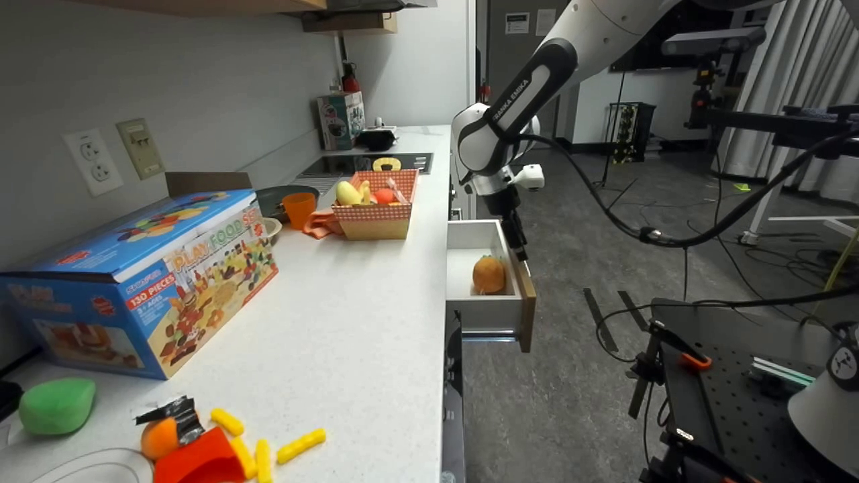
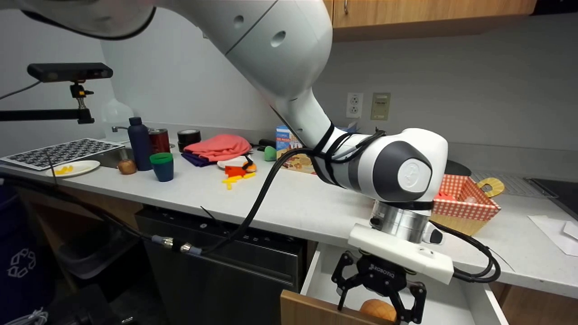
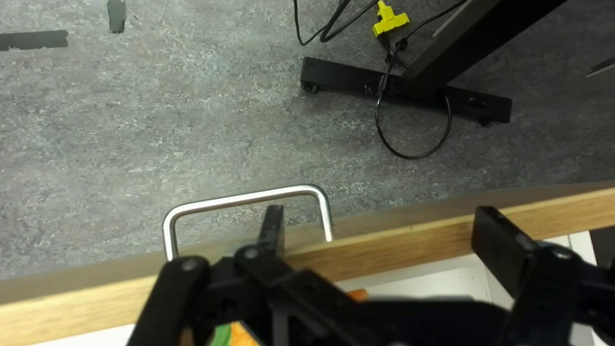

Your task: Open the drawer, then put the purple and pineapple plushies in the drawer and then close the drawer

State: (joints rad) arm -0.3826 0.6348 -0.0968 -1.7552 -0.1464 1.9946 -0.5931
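The drawer stands pulled out, white inside with a wood front. Its metal handle shows in the wrist view. Inside lies the orange pineapple plushie, also in the drawer in an exterior view; the wrist view catches only an orange and green bit of it behind a finger. I cannot find the purple plushie; it is hidden or out of view. My gripper is open over the drawer front's top edge, fingers spread along it with nothing held between them. Whether they touch the wood I cannot tell.
Above the drawer runs the white counter. On it are a checkered basket of toy food, a blue play food box and several yellow toy pieces. A dark dishwasher adjoins the drawer. A black stand foot is on the floor.
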